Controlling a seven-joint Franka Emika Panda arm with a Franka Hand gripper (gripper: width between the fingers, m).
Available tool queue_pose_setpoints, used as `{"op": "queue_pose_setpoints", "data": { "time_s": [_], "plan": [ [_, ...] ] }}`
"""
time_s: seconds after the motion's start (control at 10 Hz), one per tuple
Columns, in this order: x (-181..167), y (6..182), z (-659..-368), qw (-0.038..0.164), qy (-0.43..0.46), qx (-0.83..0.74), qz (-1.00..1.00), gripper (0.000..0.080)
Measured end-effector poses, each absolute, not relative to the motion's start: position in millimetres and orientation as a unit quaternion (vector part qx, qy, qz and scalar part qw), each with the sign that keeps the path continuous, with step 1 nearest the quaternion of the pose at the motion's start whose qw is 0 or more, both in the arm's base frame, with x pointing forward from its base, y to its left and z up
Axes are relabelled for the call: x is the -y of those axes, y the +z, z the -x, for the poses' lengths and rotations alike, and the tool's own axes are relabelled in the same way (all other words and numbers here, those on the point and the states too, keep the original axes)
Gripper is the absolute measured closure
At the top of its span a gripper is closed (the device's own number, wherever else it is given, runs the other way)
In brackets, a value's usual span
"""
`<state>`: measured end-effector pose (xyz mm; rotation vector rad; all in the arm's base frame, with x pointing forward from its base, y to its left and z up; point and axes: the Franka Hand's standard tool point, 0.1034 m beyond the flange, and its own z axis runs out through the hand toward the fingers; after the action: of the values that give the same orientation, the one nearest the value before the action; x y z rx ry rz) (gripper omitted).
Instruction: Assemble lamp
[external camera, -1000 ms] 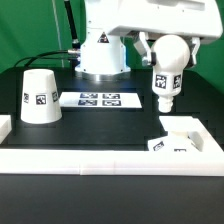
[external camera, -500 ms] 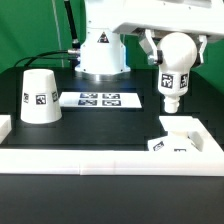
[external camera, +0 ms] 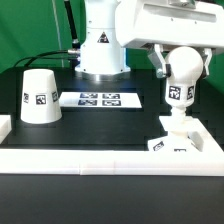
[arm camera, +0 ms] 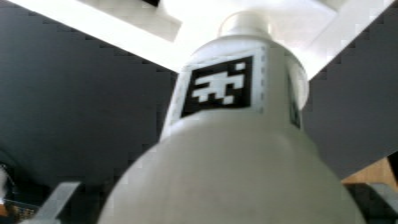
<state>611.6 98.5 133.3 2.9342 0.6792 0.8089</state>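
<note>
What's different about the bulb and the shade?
The bulb is held up by the gripper; the shade stands on the table by itself. The bulb has a round ball on top and gets narrower going down; the shade is a cone, narrow on top and wider at the bottom. Both are white with a black-and-white square tag.

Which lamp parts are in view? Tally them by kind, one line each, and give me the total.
lamp shade: 1
bulb: 1
lamp base: 1
Total: 3 lamp parts
</note>
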Motion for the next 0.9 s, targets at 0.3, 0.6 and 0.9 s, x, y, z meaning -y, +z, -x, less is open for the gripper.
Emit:
{"op": "queue_pose_setpoints", "data": {
  "time_s": [0.3, 0.6, 0.9],
  "plan": [
    [-98.0, 122.5, -608.9, 0.011, 0.251, -0.219, -0.943, 0.0222],
    [-98.7, 112.8, -606.2, 0.011, 0.247, -0.219, -0.944, 0.0222],
    [-100.4, 112.8, -610.7, 0.015, 0.274, -0.219, -0.936, 0.0222]
  ]
}}
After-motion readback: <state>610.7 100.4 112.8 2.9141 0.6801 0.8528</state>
